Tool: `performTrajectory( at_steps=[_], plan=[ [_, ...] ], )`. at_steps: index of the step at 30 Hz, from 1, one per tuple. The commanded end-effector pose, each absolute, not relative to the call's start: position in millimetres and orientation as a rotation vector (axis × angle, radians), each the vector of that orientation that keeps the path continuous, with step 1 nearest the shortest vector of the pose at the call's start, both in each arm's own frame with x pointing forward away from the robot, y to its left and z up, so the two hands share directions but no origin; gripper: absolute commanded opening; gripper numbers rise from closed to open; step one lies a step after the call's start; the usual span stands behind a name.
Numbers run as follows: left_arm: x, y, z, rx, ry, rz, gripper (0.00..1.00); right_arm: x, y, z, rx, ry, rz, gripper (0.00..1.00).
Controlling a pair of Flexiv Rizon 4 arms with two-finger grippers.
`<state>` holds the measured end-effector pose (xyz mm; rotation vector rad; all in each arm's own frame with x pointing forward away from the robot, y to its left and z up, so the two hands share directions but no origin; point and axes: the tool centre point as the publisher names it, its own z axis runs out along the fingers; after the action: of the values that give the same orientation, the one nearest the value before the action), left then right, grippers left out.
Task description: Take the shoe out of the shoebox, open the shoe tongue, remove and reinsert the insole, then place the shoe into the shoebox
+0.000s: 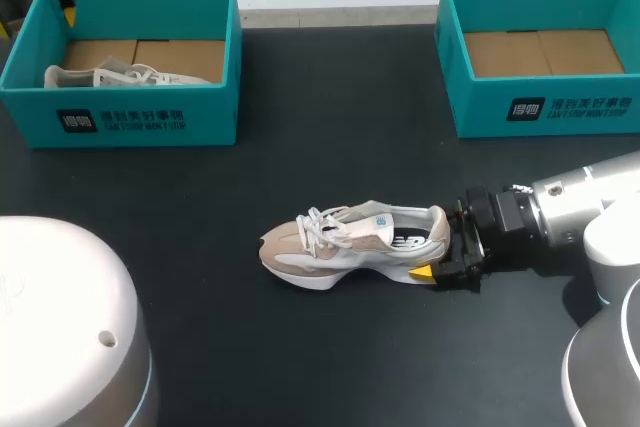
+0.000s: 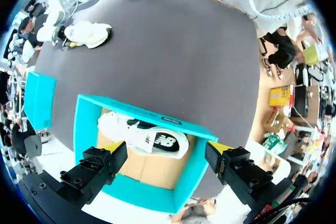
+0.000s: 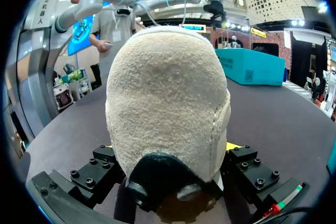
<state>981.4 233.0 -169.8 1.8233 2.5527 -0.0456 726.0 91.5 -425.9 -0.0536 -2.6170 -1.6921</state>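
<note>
So the beige and white lace-up sneaker (image 1: pixel 350 242) is out on the black surface (image 1: pixel 330 127), roughly in the middle and a bit toward the near side; it sits upright on its sole, toe pointing left, heel to the right. The right gripper (image 1: pixel 445 240) comes in low from the right and its fingers are clenched on the heel, one on the far side and one on the near side; in the right wrist view the fuzzy heel fills the gap between both fingers (image 3: pixel 100 169), with the black heel tab closest to the camera.

Far left there's a teal cardboard shoebox (image 1: pixel 140 127) with a white sneaker with a black logo (image 1: pixel 110 77) sitting upright on its sole inside, along the near wall. The left gripper (image 2: pixel 165 147) hangs above that box; its fingers are spread wide and released, holding nothing, and the left wrist view looks straight down between them into the box, onto that white sneaker (image 2: pixel 142 137).

Far right is a second teal cardboard shoebox (image 1: pixel 545 107), well apart from the beige sneaker; only its brown cardboard floor shows inside. The two boxes sit along the far edge of the surface with a wide gap between them.
</note>
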Motion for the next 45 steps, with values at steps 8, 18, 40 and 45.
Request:
performTrajectory(
  at_steps=[8,18,40,45],
  plan=[
    [941,202,-158,0.529,3.044,0.092,1.00,726,93,-431,-0.054,-2.617,-1.691,0.00],
    [941,202,-158,0.529,3.044,0.092,1.00,726,93,-431,-0.054,-2.617,-1.691,0.00],
    [883,95,-149,-0.734,2.979,-0.290,1.00,726,93,-431,-0.054,-2.617,-1.691,0.00],
    [885,71,-158,-0.891,2.968,-0.274,1.00,726,93,-431,-0.054,-2.617,-1.691,0.00]
  ],
)
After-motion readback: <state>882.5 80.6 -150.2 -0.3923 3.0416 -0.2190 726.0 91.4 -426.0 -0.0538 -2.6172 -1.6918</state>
